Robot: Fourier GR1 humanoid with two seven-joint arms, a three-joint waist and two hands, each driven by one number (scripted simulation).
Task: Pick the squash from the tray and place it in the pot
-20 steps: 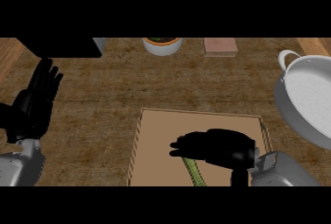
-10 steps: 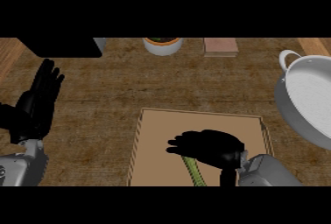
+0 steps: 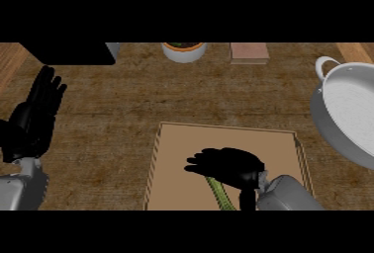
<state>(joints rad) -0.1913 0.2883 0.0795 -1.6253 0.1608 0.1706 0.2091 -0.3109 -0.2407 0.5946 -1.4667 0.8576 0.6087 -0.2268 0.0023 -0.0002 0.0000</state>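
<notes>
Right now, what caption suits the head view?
Head view: right robot hand open over the green squash on the tray; left robot hand rests open at left; pot at right.

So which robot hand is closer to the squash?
Right. The right robot hand hovers over the squash in the tray, open above its top end. The left robot hand rests open far off to the left, outside the tray.

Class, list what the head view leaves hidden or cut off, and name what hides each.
1. Squash: only a green strip shows; the right hand covers its top end, and the view's lower edge cuts off its near end.
2. Pot: its right part is cut by the view's right edge.
3. Tray: its near rim is cut by the lower edge.
4. Black object, top left: cut by the upper edge; unidentifiable.
</notes>
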